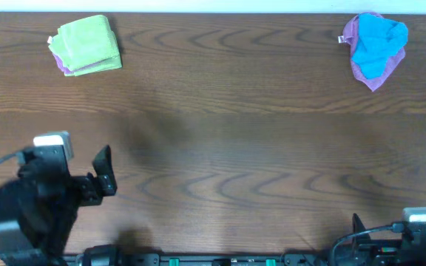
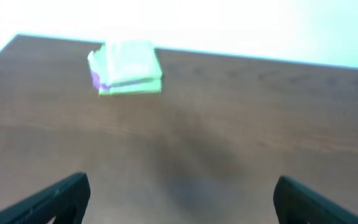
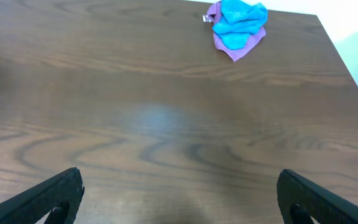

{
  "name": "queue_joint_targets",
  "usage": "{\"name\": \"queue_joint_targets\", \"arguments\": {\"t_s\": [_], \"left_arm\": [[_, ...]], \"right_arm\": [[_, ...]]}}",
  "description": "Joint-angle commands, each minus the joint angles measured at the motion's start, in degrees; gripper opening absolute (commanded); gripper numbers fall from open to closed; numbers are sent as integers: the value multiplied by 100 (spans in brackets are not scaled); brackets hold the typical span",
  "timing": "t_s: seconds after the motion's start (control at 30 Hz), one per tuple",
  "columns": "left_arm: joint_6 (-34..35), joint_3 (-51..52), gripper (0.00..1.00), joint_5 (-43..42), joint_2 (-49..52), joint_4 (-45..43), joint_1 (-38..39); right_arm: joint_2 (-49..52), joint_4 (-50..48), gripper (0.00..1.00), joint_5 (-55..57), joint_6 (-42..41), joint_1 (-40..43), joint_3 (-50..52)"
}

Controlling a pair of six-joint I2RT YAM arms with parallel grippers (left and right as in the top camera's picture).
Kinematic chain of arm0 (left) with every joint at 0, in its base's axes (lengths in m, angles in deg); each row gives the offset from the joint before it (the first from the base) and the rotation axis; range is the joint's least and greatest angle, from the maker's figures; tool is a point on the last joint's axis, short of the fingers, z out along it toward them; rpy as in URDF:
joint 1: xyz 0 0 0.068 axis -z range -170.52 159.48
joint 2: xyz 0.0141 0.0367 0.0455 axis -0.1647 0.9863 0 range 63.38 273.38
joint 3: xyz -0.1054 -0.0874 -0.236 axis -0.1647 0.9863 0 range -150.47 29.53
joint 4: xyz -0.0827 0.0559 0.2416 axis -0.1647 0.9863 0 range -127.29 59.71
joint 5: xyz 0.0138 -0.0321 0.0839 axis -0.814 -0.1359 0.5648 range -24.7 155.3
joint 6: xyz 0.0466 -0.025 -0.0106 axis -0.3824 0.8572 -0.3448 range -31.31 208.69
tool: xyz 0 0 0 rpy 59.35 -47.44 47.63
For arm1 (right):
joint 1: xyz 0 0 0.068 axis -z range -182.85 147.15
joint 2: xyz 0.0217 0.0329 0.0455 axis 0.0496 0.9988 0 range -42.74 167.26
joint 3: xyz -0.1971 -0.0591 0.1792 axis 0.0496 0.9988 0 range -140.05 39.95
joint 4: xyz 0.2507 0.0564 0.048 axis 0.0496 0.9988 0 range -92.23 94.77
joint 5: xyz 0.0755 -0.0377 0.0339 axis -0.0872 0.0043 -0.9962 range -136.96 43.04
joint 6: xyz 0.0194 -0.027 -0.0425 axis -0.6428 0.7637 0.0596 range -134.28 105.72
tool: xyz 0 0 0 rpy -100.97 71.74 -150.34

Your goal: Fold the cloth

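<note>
Both empty, left gripper (image 2: 179, 194) and right gripper (image 3: 179, 190) gape; pinching the cloth (image 1: 87, 41) at ten o'clock may lift the purple layer (image 1: 63, 67) underneath.

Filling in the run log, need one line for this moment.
cloth: lime-green microfibre towel, folded, far-left corner | left jaws: open, empty | right jaws: open, empty | other: crumpled blue cloth on purple cloth, far-right

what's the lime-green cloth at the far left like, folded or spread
Folded: the lime-green microfibre cloth lies as a compact square with stacked layers at its edges.
</note>
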Motion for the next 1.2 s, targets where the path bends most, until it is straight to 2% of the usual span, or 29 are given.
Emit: {"name": "queue_joint_targets", "arguments": {"t_s": [0.0, 0.13, 0.3, 0.47, 0.83, 1.17], "left_arm": [[-101, 1198, 95, 382, -780, -881, 341], [39, 3021, 96, 310, -1847, -2542, 514], [557, 4522, 96, 269, -2422, -3930, 514], [695, 5322, 95, 271, -2627, -4684, 516], [787, 5821, 95, 385, -2981, -4712, 520], [715, 5836, 95, 684, -2992, -4513, 540]], "right_arm": [[4, 11, 99, 70, 68, 50, -9], [4, 11, 99, 70, 70, 50, -9], [4, 11, 99, 70, 70, 50, -9], [4, 11, 99, 70, 70, 50, -9], [4, 11, 99, 70, 70, 50, -9], [4, 11, 99, 70, 70, 50, -9]]}}
